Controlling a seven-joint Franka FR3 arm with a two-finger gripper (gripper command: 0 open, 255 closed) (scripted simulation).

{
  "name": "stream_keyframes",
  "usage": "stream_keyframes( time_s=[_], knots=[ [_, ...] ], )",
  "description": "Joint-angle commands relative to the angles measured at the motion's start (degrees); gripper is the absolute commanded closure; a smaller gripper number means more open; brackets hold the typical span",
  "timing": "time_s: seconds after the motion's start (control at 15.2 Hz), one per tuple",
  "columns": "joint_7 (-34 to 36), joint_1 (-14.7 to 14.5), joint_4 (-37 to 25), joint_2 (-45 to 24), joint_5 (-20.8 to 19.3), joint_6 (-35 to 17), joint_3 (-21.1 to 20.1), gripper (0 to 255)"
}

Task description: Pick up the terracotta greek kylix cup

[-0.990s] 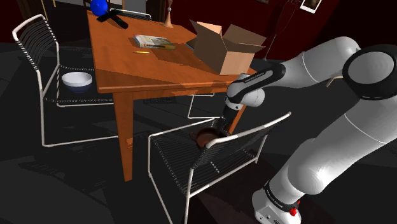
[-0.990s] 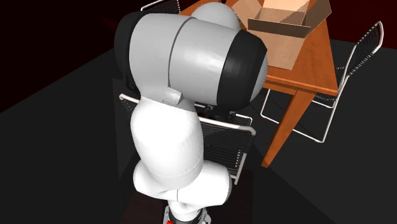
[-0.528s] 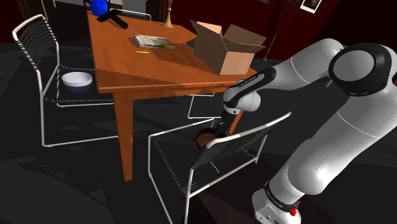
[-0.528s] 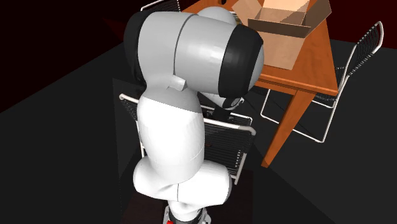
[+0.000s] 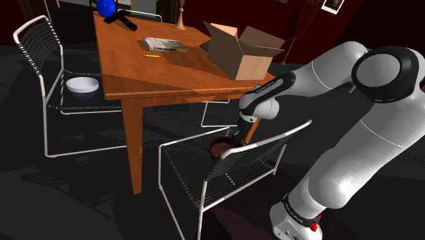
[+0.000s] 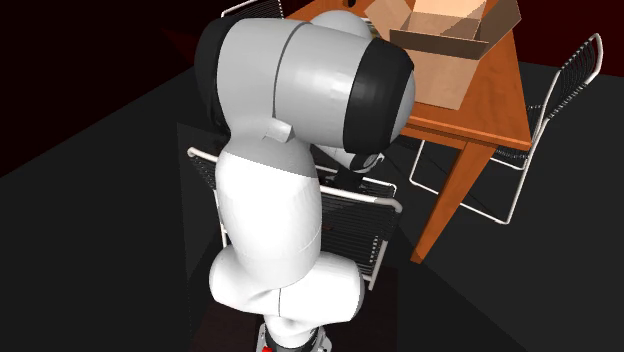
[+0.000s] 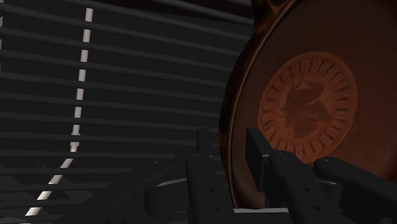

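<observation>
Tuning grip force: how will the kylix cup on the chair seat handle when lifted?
The kylix cup looks rigid and probably brittle: thin rim. The fingers pinch only that rim, so the wide, glossy bowl may pivot or slip.

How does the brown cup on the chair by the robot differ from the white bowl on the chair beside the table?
The cup is dark reddish-brown with an orange medallion inside; the bowl is mostly white. The gripper is at the cup's rim; the bowl stands far from it, untouched. Both rest on black corded chair seats: the cup's chair in front of the table, the bowl's chair at the shoulder view's left.
</observation>
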State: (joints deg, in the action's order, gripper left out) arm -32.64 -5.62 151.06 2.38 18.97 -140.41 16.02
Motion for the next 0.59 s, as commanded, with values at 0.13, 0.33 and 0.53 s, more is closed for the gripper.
stream_keyframes(
  time_s=[0.13,0.33,0.53],
  knots=[
    [1.36,0.13,-0.09,1.67,-1.45,1.71,-0.03,255],
    [3.05,0.48,-0.4,4.1,-3.29,4.14,-0.07,255],
    [4.56,0.85,-0.87,6.39,-4.84,6.63,-0.2,255]
  ],
)
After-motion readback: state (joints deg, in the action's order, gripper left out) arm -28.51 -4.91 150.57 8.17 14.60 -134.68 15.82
